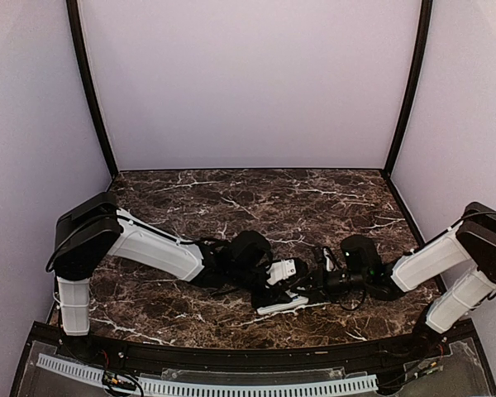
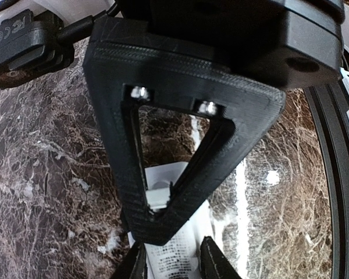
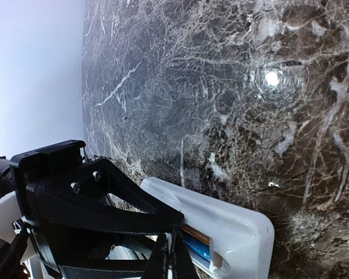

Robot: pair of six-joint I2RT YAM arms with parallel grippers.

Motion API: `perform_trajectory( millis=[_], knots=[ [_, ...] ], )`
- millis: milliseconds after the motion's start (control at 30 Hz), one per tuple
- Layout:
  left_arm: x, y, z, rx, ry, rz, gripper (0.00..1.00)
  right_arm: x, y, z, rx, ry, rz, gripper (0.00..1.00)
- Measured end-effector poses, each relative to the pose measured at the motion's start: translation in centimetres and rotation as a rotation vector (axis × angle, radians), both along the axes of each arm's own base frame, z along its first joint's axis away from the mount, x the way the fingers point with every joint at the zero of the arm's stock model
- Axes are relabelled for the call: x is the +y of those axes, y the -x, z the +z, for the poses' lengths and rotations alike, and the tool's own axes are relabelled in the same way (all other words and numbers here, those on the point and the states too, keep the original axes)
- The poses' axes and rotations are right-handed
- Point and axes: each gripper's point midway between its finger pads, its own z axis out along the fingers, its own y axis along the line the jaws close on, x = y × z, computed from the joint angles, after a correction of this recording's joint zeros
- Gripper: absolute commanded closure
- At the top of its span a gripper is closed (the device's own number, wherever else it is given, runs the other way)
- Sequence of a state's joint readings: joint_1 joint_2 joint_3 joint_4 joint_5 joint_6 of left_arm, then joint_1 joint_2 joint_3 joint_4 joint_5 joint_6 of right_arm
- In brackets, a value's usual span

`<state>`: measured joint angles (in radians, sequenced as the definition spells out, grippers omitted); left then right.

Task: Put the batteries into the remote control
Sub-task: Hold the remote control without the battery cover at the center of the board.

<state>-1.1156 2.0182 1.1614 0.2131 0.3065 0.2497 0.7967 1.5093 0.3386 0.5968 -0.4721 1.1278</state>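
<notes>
Right gripper [image 3: 170, 261]: jaws shut, tips pressed together, nothing seen between them. The tips are held low over the open battery bay of the remote control [image 3: 232, 226], just beside the blue battery [image 3: 199, 249].

Left gripper [image 2: 173, 264]: its fingers [image 2: 212, 261] are set one against each long edge of the remote control, and the printed back label is seen between them. The remote control is taken to be clamped at that end; no gap is seen at either edge.

The two grippers are brought tip to tip. In the left wrist view the triangular finger frame of the right gripper is seen directly ahead, with its point down on the white body.

Remote control: lying back-up on the dark marble table [image 3: 221, 87], in the near middle between the two arms, with its rounded end away from the left gripper. Bay uncovered.

Batteries: the blue battery is seated lengthwise in the bay. An orange strip [image 3: 195, 232] is noted alongside it, toward the bay wall; too little is shown to tell what it is.
</notes>
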Motion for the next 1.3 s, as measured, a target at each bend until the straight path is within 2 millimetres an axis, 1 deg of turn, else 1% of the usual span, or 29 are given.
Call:
perform_trajectory(
  millis=[33, 100, 233, 433, 500, 600, 667, 833, 1000, 1100, 1200, 1300],
  knots=[
    [0.0, 0.0, 0.0, 0.000, -0.001, 0.000, 0.70, 0.0, 0.0, 0.0, 0.000, 0.000, 0.000, 1.00],
    [0.0, 0.0, -0.1, 0.001, -0.001, 0.000, 0.74, 0.0, 0.0, 0.0, 0.000, 0.000, 0.000, 1.00],
    [0.0, 0.0, -0.1, 0.013, -0.003, 0.013, 0.81, 0.0, 0.1, 0.0, 0.003, -0.002, 0.005, 1.00],
    [0.0, 0.0, -0.1, 0.020, -0.002, 0.018, 0.85, 0.0, 0.1, 0.0, 0.004, -0.001, 0.006, 1.00],
    [0.0, 0.0, -0.1, 0.021, -0.003, 0.018, 0.87, 0.0, 0.1, 0.0, 0.005, 0.001, 0.007, 0.97],
    [0.0, 0.1, -0.1, 0.022, -0.001, 0.014, 0.89, 0.0, 0.2, 0.0, 0.004, 0.012, 0.012, 0.88],
    [0.0, 0.1, -0.1, 0.017, -0.001, 0.008, 0.90, -0.2, 0.4, -0.3, 0.012, 0.030, 0.015, 0.85],
    [0.0, 0.2, -0.1, 0.006, -0.002, -0.004, 0.91, -0.7, 0.4, -0.2, 0.006, 0.066, 0.007, 0.79],
    [0.1, 0.2, -0.1, -0.002, -0.003, -0.011, 0.91, -1.4, 0.4, 0.5, -0.016, 0.085, 0.001, 0.74],
    [0.1, 0.3, -0.1, -0.005, -0.004, -0.014, 0.91, -1.9, 0.2, 1.0, -0.034, 0.100, -0.004, 0.74],
    [0.1, 0.3, -0.1, -0.010, -0.004, -0.018, 0.91, -2.2, -0.1, 1.6, -0.054, 0.115, -0.010, 0.79],
    [0.1, 0.3, -0.1, -0.012, -0.004, -0.019, 0.91, -2.4, -0.1, 1.6, -0.058, 0.131, -0.010, 0.85]
  ],
)
